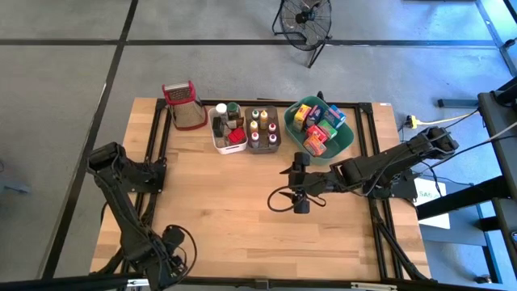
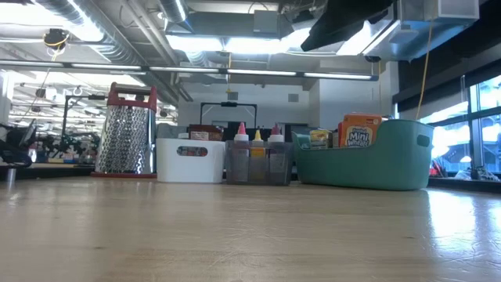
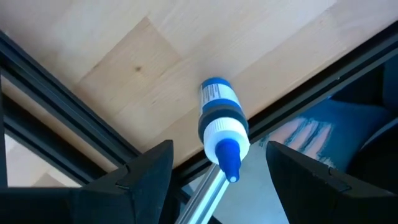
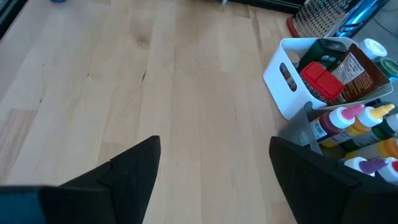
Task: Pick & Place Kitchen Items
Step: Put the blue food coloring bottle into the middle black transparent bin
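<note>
Kitchen items sit sorted along the far edge of the wooden bench point(image 1: 242, 202): jars and packets in the white plastic bin point(image 1: 227, 140), coloured-cap squeeze bottles point(image 1: 262, 127) in the brown bin, small colourful boxes point(image 1: 319, 125) in the teal bin point(image 1: 346, 139). Left end effector point(image 3: 214, 171) hangs near the bench's left edge, fingers apart, empty. Right end effector point(image 1: 300, 183) hovers over bare wood before the bins, fingers apart.

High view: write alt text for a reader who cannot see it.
Seen from above, a wooden table holds a grater, a white bin, a brown bin of bottles and a teal bin of small boxes along its far edge. The right gripper hovers open, holding nothing, over bare wood near the teal bin; the left arm waits at the table's left edge.
</note>
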